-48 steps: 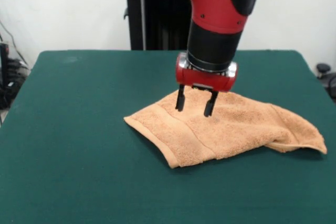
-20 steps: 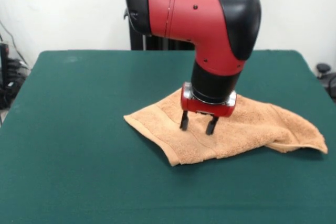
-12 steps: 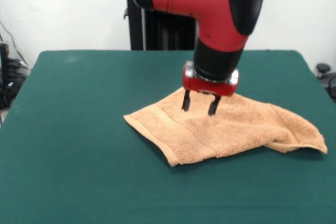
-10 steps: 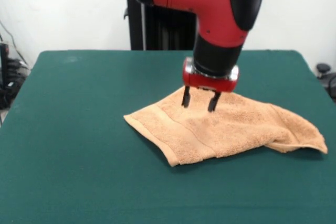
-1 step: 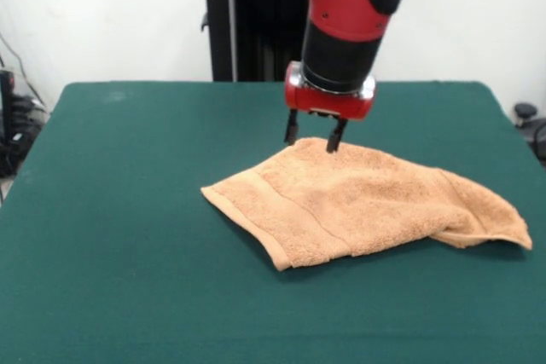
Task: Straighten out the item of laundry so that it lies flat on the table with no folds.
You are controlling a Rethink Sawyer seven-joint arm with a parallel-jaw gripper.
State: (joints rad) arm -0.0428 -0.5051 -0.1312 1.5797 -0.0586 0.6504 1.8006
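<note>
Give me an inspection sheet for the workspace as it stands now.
Surface: green table, bare apart from the towel.
Job's things: orange towel lies rumpled, right end folded over on itself; not flat yet.
Clutter: nothing seen.
Grippers: gripper hangs over the towel's far edge, jaws open, holding nothing.
Cables: dark cables beside the table's left edge, off the table.
Surroundings: white wall behind; black pedestal; a dark object at the right edge, unclear what.
</note>
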